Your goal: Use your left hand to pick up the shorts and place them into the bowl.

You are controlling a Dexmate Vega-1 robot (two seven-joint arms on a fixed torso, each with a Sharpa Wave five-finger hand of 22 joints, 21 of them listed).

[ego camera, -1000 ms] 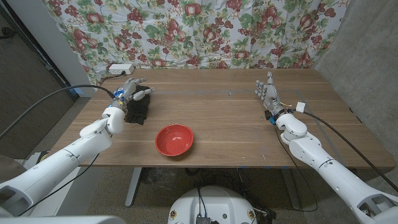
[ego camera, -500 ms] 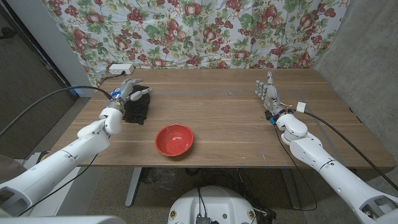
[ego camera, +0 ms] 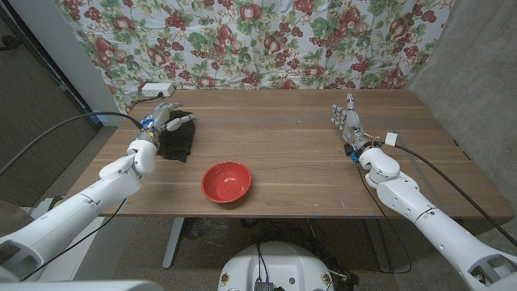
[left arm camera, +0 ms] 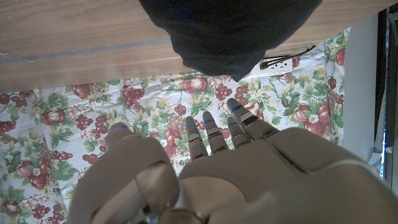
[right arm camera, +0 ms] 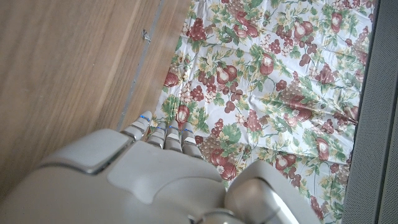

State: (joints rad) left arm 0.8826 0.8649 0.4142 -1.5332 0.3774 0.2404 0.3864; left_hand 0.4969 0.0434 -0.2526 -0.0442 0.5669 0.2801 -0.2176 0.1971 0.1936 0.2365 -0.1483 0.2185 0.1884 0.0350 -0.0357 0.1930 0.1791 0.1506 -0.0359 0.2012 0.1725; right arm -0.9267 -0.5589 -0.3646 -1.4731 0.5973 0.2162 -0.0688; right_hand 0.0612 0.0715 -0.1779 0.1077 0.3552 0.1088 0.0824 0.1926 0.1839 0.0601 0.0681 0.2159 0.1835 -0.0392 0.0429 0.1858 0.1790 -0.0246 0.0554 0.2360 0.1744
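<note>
left hand [ego camera: 166, 118] sits at the far left part of the bench [ego camera: 291, 153], fingers spread and reaching over the far-left edge of the shorts [ego camera: 178, 143]; head view doesn't show any fabric pinched, so it looks open with nothing held, though contact with the cloth can't be confirmed from there; left wrist view shows the left hand's [left arm camera: 236, 174] fingers [left arm camera: 208, 134] extended and apart with floral backdrop [left arm camera: 74, 124] behind them, nothing between them, and the shorts [left arm camera: 230, 31] as a dark crumpled mass on the bench [left arm camera: 74, 31] beyond the fingertips; shorts are black, bunched, lying on the wood just beside the hand on its inner side; red bowl [ego camera: 226, 180] is nearer the robot than that hand and toward the bench middle, apart from the shorts, nothing in it; right hand [ego camera: 347, 123] is on the right side of the bench, fingers straight and close together pointing away from the robot, holding nothing; right wrist view shows the right hand's [right arm camera: 155, 180] fingers [right arm camera: 166, 135] extended over bare wood [right arm camera: 68, 68] with the floral backdrop [right arm camera: 273, 81] beyond; white power strip [ego camera: 156, 89] lies at the far bench edge, past the left hand.
</note>
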